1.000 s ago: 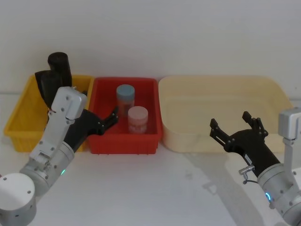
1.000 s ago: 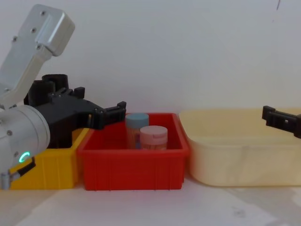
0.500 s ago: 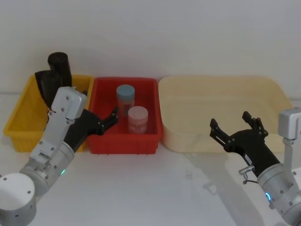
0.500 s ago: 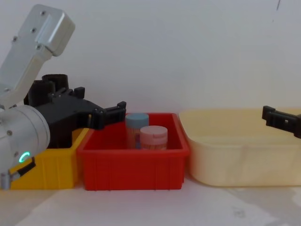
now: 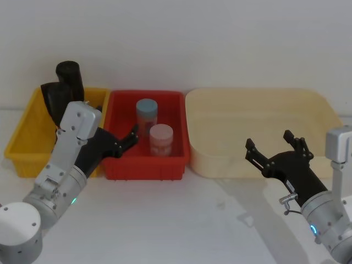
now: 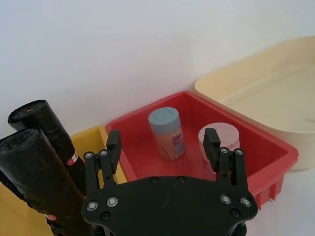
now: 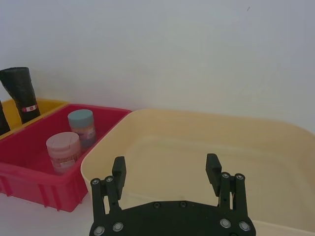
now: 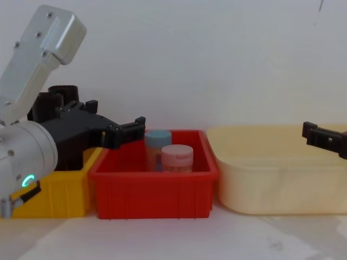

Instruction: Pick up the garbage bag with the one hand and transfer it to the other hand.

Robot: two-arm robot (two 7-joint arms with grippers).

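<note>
No legible text or numbers.

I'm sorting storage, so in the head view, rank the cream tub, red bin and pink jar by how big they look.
1. cream tub
2. red bin
3. pink jar
All three sit about equally far from the camera, so this order looks safe.

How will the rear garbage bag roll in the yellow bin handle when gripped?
The garbage bag looks tightly rolled, so probably firm yet slightly squashy. Its plastic skin may slip in the left gripper. Cylindrical and leaning in the yellow bin, it would likely roll if laid down.
</note>
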